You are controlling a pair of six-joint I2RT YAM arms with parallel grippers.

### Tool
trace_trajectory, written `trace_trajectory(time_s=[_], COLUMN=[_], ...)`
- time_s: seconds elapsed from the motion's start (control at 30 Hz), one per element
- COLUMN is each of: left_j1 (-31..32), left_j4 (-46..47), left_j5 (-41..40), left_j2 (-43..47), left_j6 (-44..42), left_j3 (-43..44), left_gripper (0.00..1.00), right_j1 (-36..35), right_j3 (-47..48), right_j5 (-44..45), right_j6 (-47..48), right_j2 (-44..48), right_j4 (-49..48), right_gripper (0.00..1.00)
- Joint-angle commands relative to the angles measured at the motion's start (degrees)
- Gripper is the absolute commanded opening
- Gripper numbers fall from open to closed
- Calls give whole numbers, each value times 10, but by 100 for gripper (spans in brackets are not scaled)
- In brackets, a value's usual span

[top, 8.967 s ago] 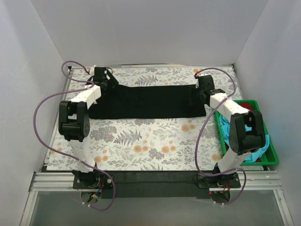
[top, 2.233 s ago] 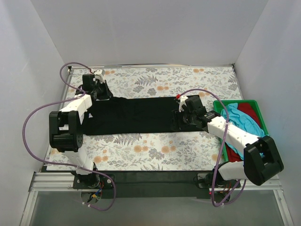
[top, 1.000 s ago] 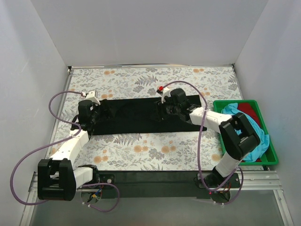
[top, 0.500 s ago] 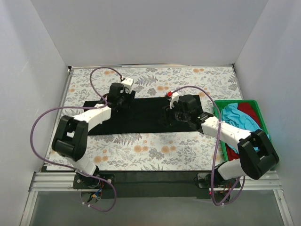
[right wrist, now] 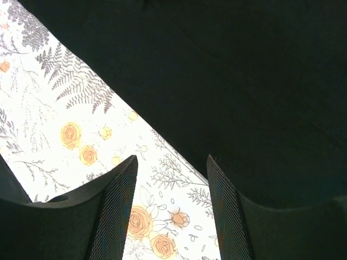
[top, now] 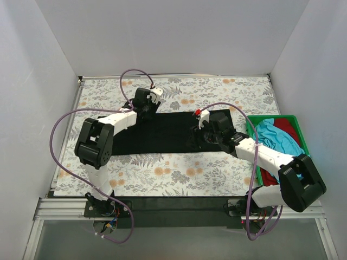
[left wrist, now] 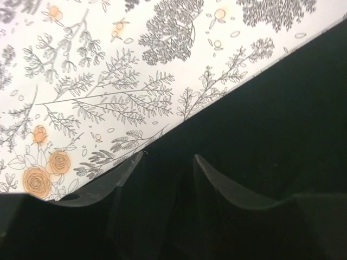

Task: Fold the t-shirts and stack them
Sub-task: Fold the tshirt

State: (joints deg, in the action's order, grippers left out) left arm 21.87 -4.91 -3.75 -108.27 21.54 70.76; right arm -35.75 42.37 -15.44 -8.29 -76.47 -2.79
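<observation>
The black t-shirt (top: 168, 132) lies folded into a long flat strip across the middle of the floral table. My left gripper (top: 147, 107) is open at the strip's far edge, left of its middle. In the left wrist view the left gripper (left wrist: 168, 160) hovers over the black cloth (left wrist: 271, 108) right at its edge, with nothing between the fingers. My right gripper (top: 196, 142) is open at the strip's near edge. In the right wrist view the right gripper (right wrist: 172, 160) straddles the cloth's edge. The turquoise shirt (top: 277, 136) and the red shirt (top: 289, 125) lie in the tray.
The green plastic tray (top: 312, 186) stands at the table's right edge, close to the right arm's elbow. White walls enclose the table on the left, back and right. Purple cables loop over both arms.
My left arm has swung from the strip's left end to its far edge, left of the middle. My right gripper has shifted well toward the middle and the near edge. The shirt has shifted toward the table's near side.
</observation>
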Motion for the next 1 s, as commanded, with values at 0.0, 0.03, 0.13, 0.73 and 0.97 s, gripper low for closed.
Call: trace_trajectory(time_s=[0.0, 0.03, 0.13, 0.73, 0.97], left_j1=[2, 1, 1, 3, 10], left_j4=[-51, -55, -75, -90, -102], left_j5=[14, 15, 11, 26, 37], left_j2=[-8, -18, -38, 20, 89], left_j6=[-29, -30, -31, -21, 16], left_j3=[27, 30, 48, 19, -18], left_gripper=[38, 37, 30, 0, 0], right_j1=[-1, 0, 0, -1, -1], right_j3=[-1, 1, 2, -3, -4], right_j5=[7, 6, 4, 4, 6], right_j6=[11, 10, 10, 7, 6], right_j2=[11, 10, 4, 9, 18], right_j4=[-2, -2, -2, -2, -2], right_gripper=[52, 52, 52, 52, 52])
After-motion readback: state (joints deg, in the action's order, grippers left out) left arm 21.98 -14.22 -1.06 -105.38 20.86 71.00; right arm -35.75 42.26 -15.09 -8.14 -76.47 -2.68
